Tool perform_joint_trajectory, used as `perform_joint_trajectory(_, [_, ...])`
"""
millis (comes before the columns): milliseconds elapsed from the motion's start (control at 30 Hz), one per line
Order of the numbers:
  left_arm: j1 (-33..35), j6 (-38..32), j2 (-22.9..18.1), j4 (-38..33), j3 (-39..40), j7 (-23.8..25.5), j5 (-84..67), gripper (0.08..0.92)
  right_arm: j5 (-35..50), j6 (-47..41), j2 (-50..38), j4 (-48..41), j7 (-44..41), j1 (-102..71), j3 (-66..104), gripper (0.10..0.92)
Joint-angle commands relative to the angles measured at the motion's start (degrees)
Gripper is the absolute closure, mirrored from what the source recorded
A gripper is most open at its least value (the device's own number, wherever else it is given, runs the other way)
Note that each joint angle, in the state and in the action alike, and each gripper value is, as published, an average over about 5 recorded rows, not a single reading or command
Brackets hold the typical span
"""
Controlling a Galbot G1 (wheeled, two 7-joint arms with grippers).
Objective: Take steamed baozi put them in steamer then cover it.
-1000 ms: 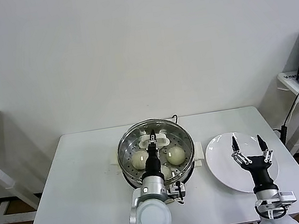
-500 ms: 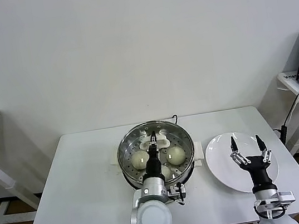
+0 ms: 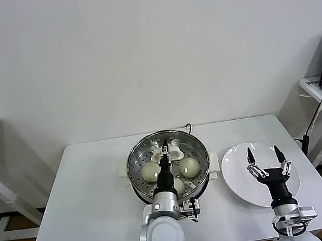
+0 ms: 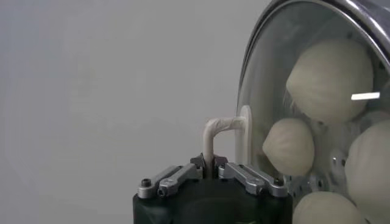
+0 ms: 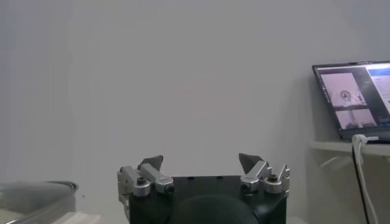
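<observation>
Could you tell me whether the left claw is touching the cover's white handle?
Touching. In the left wrist view the left claw is closed on the white handle of the cover, the handle rising straight out from between its fingers.

Bright, even, diffuse indoor light; soft faint shadows under the steamer [image 3: 167, 163] and plate [image 3: 260, 172]. Small glare streak on the cover [image 4: 304, 115] in left wrist view. Head view sharp; wrist views slightly soft, backgrounds hazy.

Four cream-white domed dough buns [image 3: 150, 170] are seen inside the shiny round steel steamer [image 3: 137, 155], frame centre, under the clear glass lid [image 4: 268, 91].
</observation>
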Motion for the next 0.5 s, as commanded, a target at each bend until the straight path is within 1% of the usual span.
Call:
perform_joint_trajectory(33, [1.6,-0.1,1.0,-3.3,0.4,0.0,-0.1,0.651,0.0,-0.1,-0.1,-0.1,0.0,0.2,-0.2,0.203])
perform_joint_trajectory(500, [8.0,0.4,4.7,-12.6,0.4,0.3,-0.6,0.246,0.0,-0.2,-0.7,-0.2,0.0,0.8,-0.9,0.203])
